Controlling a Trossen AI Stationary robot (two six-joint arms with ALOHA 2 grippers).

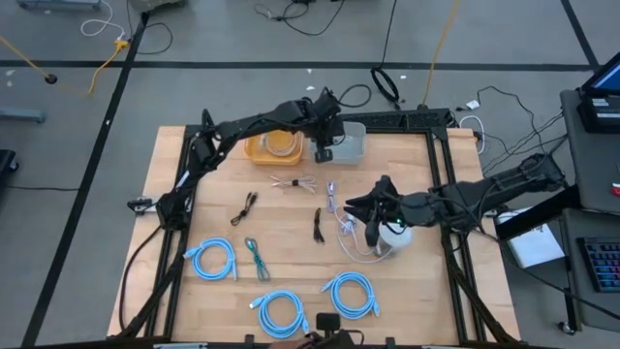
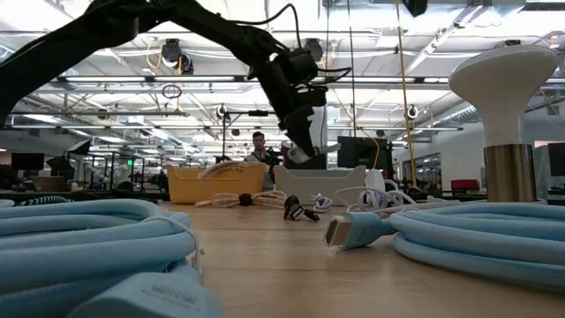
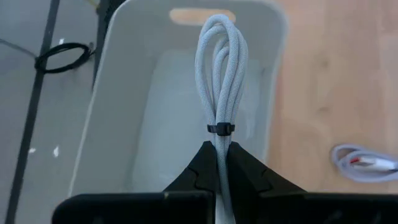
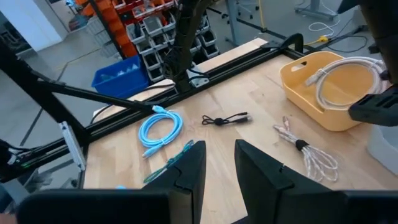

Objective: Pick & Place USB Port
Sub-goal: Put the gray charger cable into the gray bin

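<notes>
left claw [image 3: 222, 163]: clamped on a bundled white cable [image 3: 221, 74] — fingers pinch it just below its black tie, loops sticking out ahead
left claw position: over the grey bin [image 1: 347, 143] at the far edge of the bench [image 1: 174, 199]
held cable: hangs above the grey bin's open inside, not touching the bottom as far as the left wrist view shows
yellow bin [image 1: 273, 147]: just beside the grey bin, holds a coiled white cable
right claw [image 4: 219, 163]: fingers part open with a gap between them, nothing held — high over the bench right of centre
near right claw: loose white cables [image 1: 351, 228] on the bench, white round-topped object [image 1: 392, 236] just beside them
mid bench: beige braided cable [image 1: 294, 182], two short black cables [image 1: 244, 206], a teal one
near edge: three blue coiled cables [image 1: 212, 260], well apart from the bins
</notes>
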